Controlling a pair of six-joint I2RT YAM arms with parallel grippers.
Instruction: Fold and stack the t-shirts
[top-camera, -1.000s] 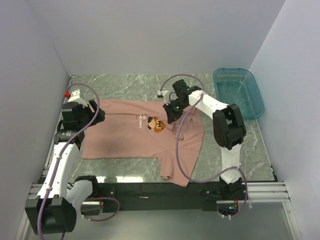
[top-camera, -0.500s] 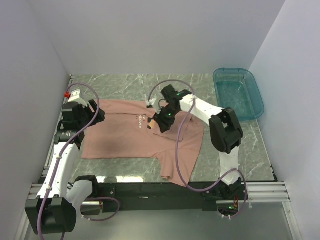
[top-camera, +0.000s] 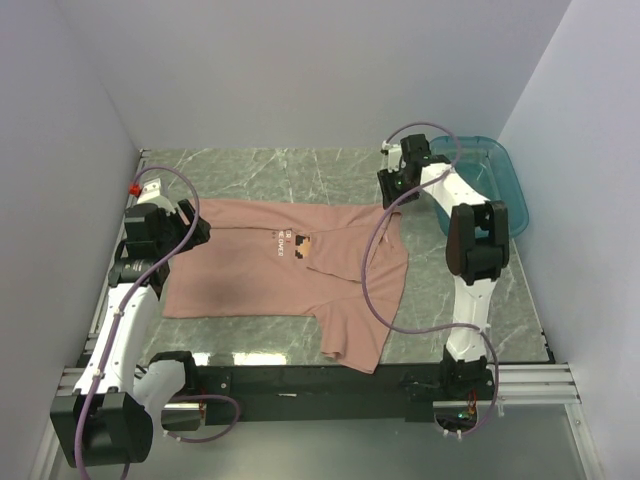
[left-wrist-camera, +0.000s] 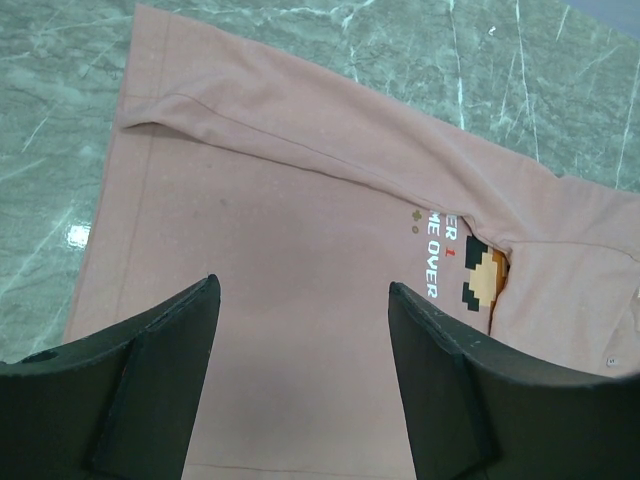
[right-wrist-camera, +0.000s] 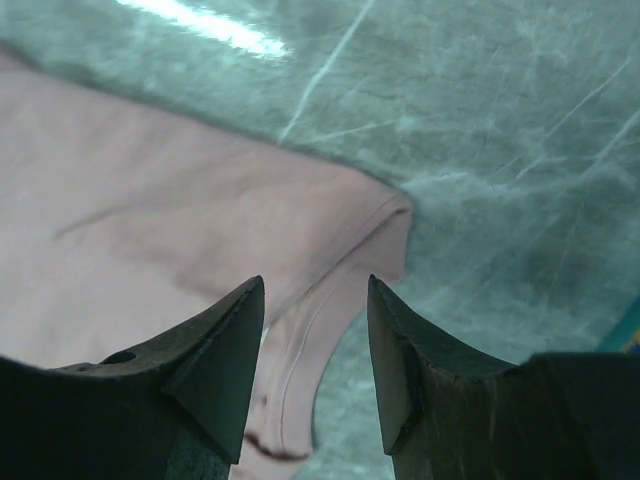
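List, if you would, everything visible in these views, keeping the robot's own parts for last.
t-shirt: one, salmon pink with a pixel print, spread across the middle of the table.
bin: one, clear teal, far right corner.
table: one, green marble, under everything.
small knob: one, red, at the table's left edge.
cables: two, purple, one looping along each arm.
left arm and right arm: two, white and black, at the near edge.
left end effector: one, black, open, over the shirt's left part.
right end effector: one, black, open, over the shirt's far right corner.
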